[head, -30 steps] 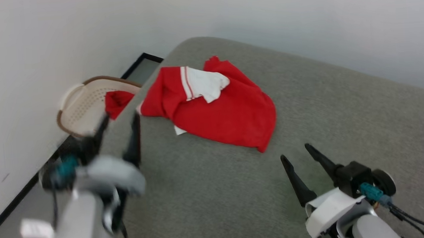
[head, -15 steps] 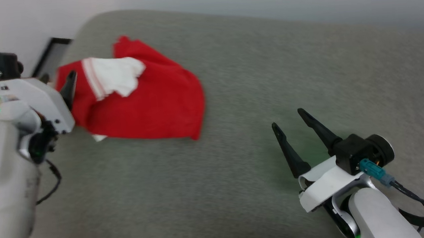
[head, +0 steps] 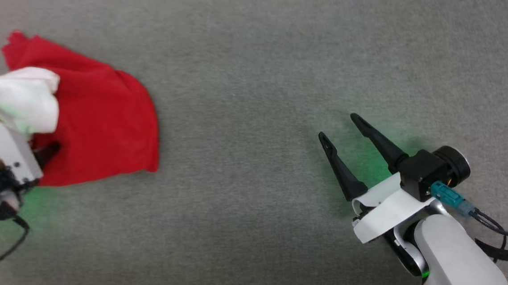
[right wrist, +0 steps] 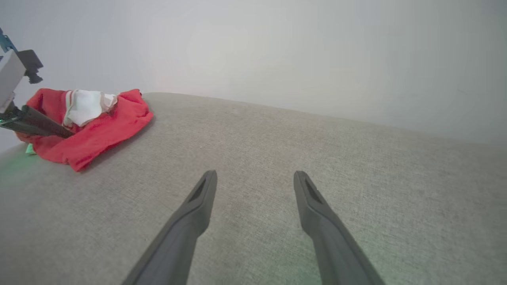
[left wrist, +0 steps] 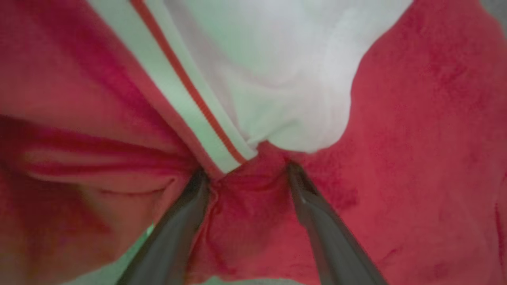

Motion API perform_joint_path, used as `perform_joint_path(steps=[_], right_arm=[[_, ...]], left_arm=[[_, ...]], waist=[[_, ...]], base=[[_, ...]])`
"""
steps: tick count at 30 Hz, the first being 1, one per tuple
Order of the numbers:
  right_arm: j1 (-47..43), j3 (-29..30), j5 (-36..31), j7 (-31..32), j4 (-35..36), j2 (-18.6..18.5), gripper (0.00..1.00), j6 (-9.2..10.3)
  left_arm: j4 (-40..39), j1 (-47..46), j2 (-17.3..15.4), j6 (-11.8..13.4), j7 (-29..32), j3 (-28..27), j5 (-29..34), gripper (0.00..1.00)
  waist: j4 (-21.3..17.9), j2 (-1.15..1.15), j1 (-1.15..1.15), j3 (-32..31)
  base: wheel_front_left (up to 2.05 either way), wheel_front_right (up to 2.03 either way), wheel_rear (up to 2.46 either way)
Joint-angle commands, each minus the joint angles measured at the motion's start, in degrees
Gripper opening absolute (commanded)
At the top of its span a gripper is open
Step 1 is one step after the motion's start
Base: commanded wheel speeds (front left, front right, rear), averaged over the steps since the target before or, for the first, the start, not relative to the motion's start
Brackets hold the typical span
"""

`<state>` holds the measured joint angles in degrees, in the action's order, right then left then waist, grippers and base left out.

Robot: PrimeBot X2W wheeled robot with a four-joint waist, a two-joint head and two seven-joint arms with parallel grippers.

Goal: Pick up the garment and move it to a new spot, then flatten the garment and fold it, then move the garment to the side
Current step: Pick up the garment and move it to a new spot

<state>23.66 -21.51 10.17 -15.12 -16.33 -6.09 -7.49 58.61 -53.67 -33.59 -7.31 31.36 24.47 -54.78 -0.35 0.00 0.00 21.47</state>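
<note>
Lying crumpled on the grey upholstered surface (head: pixel 253 71), the garment (head: pixel 109 121) is at the far left of the head view. Its red body is bunched, and one white sleeve (head: pixel 23 102) is folded over the top of it.

The left gripper (left wrist: pixel 246 170) is down on the near edge of this heap. In the left wrist view its two dark fingers (left wrist: pixel 174 237) stand apart, and their tips press into the red cloth just below the sleeve and its striped trim (left wrist: pixel 186 95). A wrinkled fold of red fabric sits between them. The jaws are spread and not closed on the cloth.

The right gripper (head: pixel 338 126) is well apart from the garment, at the lower right of the head view. It is above the bare grey surface, with its fingers spread wide and nothing between them. A green glow (head: pixel 371 152) falls on the surface beside it. In the right wrist view the garment (right wrist: pixel 99 130) is far to the left, near the edge of the surface, with a pale wall (right wrist: pixel 277 47) behind it.
</note>
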Motion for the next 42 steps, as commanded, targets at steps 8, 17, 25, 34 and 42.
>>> perform_joint_path(steps=[8, 17, 25, 34, 42], right_arm=[[1.35, -0.69, -0.38, -0.04, 0.31, -0.05, 1.0, 0.0], [-1.12, 0.32, 1.17, -0.04, -0.64, 0.55, 1.0, 0.0], [-4.02, 1.81, 2.43, -0.04, -0.94, 1.79, 1.0, 0.0], [-5.52, 4.15, 4.23, -0.04, 1.19, 2.98, 1.0, 0.0], [-4.02, 6.73, 7.62, -0.04, 3.95, 3.25, 1.0, 0.0]], left_arm=[[1.18, 3.64, 5.59, -0.46, 1.02, 4.05, -3.26, 0.22], [-2.4, 0.14, -0.78, -0.41, -12.15, 7.7, -0.31, 0.0], [-9.14, -5.13, -1.53, -0.19, -22.64, 14.6, 3.42, 0.0], [-22.71, -12.94, 2.59, -0.19, -21.83, 27.94, 3.68, 0.0], [-24.83, -18.11, 11.68, -0.18, -20.55, 41.62, 4.16, 0.0]], waist=[[-3.71, 0.0, 0.0, 3.7], [-2.14, 0.0, 0.0, -2.66], [-2.9, 0.0, 0.0, -8.22], [-8.93, 0.0, 0.0, -7.02], [-17.18, 0.0, 0.0, -2.25]], base=[[0.0, 0.0, 0.0], [0.0, 0.0, 0.0], [0.0, 0.0, 0.0], [0.0, 0.0, 0.0], [0.0, 0.0, 0.0]])
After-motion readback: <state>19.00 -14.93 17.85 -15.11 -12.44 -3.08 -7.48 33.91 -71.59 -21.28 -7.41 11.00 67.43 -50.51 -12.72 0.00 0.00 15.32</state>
